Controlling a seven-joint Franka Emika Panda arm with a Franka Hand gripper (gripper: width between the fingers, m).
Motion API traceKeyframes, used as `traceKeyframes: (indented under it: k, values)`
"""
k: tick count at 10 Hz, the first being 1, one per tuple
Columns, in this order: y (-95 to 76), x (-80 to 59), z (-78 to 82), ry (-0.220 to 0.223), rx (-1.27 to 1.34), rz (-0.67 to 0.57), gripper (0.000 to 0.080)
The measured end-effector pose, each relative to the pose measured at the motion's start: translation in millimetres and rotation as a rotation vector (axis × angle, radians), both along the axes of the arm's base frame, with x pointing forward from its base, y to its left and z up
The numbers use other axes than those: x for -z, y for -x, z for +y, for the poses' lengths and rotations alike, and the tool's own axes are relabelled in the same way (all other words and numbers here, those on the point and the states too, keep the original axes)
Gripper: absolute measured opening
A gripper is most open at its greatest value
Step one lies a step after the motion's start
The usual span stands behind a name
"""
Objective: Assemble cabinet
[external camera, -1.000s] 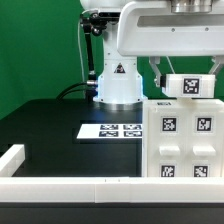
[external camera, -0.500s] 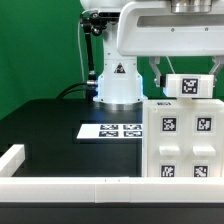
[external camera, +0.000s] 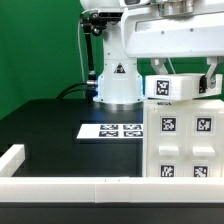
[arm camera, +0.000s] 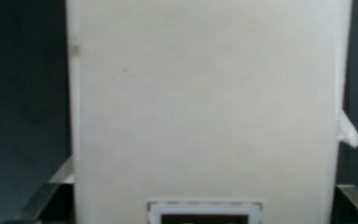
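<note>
The gripper (external camera: 183, 82) hangs at the far right of the scene, on the exterior view's right. Its fingers (external camera: 210, 80) are closed on a small white drawer block (external camera: 172, 88), holding it clear of the desk (external camera: 50, 125). The block sits just above the top edge of the cabinet (external camera: 185, 140), which stands on the desk below it. In the wrist view the block (arm camera: 202, 100) fills nearly the whole picture, so the camera sees almost nothing of the cabinet or its compartments.

That blind spot looks like the main risk. The block may come in out of line with its opening and catch on the cabinet's top edge or a dividing wall.

A hard contact there could twist the block in the grip or knock it loose. It could also shove the cabinet, which looks free-standing, toward the marker board (external camera: 112, 130) or the near rail (external camera: 70, 186).

How deep the fingers bite cannot be told, and a shallow hold would make a slip likelier.
</note>
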State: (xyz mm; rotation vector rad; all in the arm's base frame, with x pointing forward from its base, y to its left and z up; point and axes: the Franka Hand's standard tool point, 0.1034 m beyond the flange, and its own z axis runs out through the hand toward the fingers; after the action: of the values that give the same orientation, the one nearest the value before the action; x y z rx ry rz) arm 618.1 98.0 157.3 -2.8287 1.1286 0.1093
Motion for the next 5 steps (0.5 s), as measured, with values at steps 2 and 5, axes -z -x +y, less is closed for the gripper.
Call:
traceKeyframes:
  k: [2,5]
  values:
    - [0.1,0.1,1.0,0.003,0.133,0.015,0.0551]
    - [1.3,0.8,-0.4,-0.024,0.529,0.040,0.0551]
